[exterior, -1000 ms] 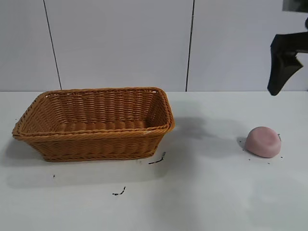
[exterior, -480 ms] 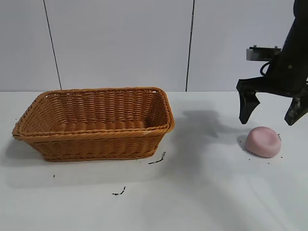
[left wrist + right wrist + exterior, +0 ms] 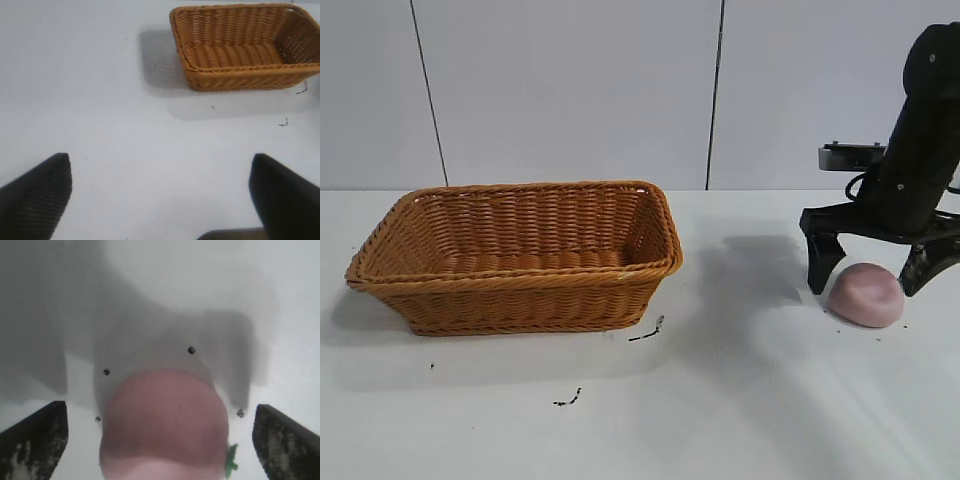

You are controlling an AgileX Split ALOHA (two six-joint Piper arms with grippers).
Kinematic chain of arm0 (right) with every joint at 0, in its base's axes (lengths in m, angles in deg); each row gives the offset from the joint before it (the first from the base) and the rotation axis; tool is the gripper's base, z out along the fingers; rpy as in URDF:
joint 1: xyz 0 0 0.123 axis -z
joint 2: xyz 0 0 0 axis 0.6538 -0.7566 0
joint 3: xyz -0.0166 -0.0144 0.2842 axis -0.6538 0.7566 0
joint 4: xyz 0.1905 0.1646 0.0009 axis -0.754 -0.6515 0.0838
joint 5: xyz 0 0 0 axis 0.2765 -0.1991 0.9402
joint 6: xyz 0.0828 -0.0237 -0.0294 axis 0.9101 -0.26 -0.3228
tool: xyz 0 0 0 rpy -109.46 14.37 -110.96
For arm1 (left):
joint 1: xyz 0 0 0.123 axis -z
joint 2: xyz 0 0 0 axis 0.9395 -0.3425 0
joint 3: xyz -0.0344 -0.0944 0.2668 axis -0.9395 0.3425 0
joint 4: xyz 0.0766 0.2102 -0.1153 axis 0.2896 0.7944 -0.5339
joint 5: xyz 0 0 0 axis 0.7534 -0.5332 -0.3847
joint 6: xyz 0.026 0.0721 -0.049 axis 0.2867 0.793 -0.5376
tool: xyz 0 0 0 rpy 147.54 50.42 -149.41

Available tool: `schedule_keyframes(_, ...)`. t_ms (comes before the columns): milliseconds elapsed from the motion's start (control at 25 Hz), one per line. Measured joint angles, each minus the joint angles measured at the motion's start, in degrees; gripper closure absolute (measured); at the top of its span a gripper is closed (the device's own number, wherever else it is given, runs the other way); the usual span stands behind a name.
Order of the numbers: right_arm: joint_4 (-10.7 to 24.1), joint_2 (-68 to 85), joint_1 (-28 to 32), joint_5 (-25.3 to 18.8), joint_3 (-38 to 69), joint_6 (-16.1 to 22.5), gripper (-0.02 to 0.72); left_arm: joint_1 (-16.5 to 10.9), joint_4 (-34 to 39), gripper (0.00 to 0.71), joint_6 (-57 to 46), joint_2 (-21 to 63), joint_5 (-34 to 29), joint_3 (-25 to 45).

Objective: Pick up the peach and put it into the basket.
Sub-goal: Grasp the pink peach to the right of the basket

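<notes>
right gripper [image 3: 872, 281] low over small pale-pink rounded peach [image 3: 866, 295] – jaws spread, straddling it. orange-brown woven wicker basket [image 3: 516, 256] well apart on white tabletop [image 3: 720, 400]. left gripper [image 3: 160, 200] jaws spread.

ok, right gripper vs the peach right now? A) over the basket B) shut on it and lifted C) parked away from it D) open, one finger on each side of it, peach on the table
D: the right gripper is open with its fingers straddling the peach, which sits on the table far from the basket.
</notes>
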Motion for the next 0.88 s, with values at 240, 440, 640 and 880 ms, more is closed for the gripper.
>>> schedule_keyframes(240,0.00,0.00,0.00,0.30,-0.04,0.00,0.008,0.00,0.00,0.017,0.00,0.00,0.00,0.00)
schedule_keyframes(440,0.00,-0.02,0.00,0.30,-0.04,0.00,0.008,0.00,0.00,0.017,0.00,0.00,0.00,0.00)
schedule_keyframes(640,-0.05,-0.02,0.00,-0.39,-0.04,0.00,0.008,0.00,0.00,0.017,0.00,0.00,0.00,0.00)
schedule_keyframes(880,-0.05,-0.02,0.00,-2.29,-0.04,0.00,0.147,0.00,0.00,0.017,0.00,0.00,0.00,0.00)
